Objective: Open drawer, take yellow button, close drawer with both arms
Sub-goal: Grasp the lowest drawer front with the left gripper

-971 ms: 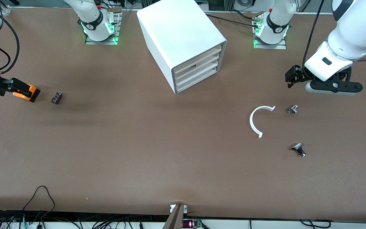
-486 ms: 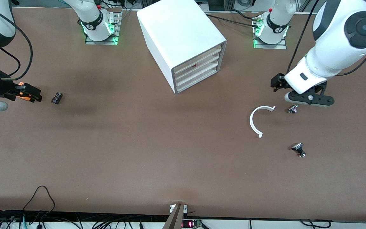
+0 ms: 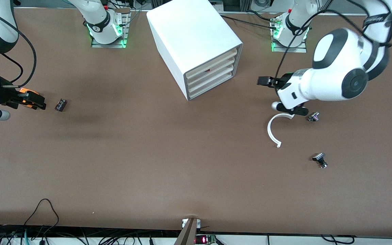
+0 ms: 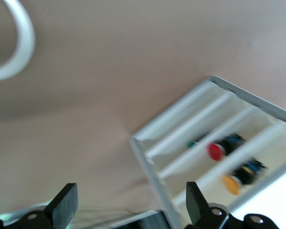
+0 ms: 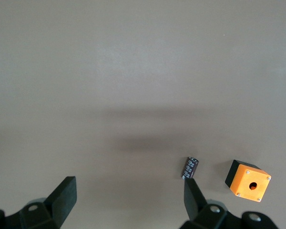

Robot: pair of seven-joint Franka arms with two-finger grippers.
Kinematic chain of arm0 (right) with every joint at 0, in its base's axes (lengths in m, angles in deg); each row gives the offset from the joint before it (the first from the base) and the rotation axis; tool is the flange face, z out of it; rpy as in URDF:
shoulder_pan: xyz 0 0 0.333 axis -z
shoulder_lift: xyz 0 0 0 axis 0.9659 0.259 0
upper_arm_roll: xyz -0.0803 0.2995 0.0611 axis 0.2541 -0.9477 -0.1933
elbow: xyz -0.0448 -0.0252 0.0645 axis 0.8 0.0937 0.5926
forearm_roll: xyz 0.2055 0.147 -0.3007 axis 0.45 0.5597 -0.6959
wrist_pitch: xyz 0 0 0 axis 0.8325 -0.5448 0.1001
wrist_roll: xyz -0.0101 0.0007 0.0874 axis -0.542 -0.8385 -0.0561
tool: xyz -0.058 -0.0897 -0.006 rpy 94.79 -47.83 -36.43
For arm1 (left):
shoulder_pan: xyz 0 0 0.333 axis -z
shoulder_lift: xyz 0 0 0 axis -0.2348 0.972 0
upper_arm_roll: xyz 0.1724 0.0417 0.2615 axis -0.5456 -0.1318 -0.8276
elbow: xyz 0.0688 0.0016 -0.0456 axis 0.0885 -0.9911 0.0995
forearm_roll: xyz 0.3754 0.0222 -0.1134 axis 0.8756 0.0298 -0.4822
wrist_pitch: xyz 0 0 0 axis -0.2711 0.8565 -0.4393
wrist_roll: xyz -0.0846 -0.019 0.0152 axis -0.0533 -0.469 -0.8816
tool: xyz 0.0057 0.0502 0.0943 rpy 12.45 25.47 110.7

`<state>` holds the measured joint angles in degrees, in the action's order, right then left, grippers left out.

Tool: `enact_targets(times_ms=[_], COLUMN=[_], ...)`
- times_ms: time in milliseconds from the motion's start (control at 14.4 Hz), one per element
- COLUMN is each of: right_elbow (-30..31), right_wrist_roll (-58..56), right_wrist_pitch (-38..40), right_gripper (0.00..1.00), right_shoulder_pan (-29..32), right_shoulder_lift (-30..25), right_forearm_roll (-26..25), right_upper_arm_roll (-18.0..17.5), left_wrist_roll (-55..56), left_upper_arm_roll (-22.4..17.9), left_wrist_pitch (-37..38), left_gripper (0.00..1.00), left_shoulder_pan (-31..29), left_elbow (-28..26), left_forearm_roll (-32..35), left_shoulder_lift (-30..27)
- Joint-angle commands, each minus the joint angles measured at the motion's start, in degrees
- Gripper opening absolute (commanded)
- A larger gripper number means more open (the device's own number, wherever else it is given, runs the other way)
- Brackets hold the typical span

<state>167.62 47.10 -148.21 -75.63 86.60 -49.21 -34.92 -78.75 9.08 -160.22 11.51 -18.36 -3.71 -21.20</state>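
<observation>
Four drawers sit flush in the cabinet [image 3: 196, 44], the drawer [image 3: 213, 61] unopened and the button [image 4: 238, 179] lying inside. Left gripper [image 3: 267, 81], jaws apart, hovers beside the cabinet front; a misaligned approach could push the cabinet or strike the white arc [image 3: 274, 129]. Right gripper [image 3: 29, 100], jaws apart, waits over the orange cube [image 5: 248, 180].

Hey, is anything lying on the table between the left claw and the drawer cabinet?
No. In the front view, only bare brown table separates the left claw from the cabinet. The white curved piece lies nearer the camera, outside that stretch.
</observation>
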Motion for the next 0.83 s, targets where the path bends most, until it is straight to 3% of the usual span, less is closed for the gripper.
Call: enact_targets(times_ms=[0,347,763], right_elbow=[-0.8,-0.8,-0.9], right_wrist_roll=[0.0,0.0,0.1], right_wrist_pitch=[0.1,0.1,0.1], right_gripper=[1.0,1.0,1.0], right_shoulder_pan=[-0.1,-0.2,-0.3], right_shoulder_lift=[0.2,0.6,1.1], right_forearm_roll=[-0.1,-0.1,-2.0], right_upper_arm_roll=[0.1,0.1,0.1], left_wrist_roll=[-4.4,-20.3,-22.6], left_upper_arm_roll=[0.0,0.5,5.3], left_wrist_pitch=[-3.5,-9.5,-9.7], left_gripper=[1.0,1.0,1.0], left_shoulder_pan=[-0.5,-0.3,-0.3], left_elbow=[-8.1,-19.4,-24.3], left_forearm_roll=[-10.5,-24.7,-30.7], left_shoulder_lift=[-1.2,0.9,0.8])
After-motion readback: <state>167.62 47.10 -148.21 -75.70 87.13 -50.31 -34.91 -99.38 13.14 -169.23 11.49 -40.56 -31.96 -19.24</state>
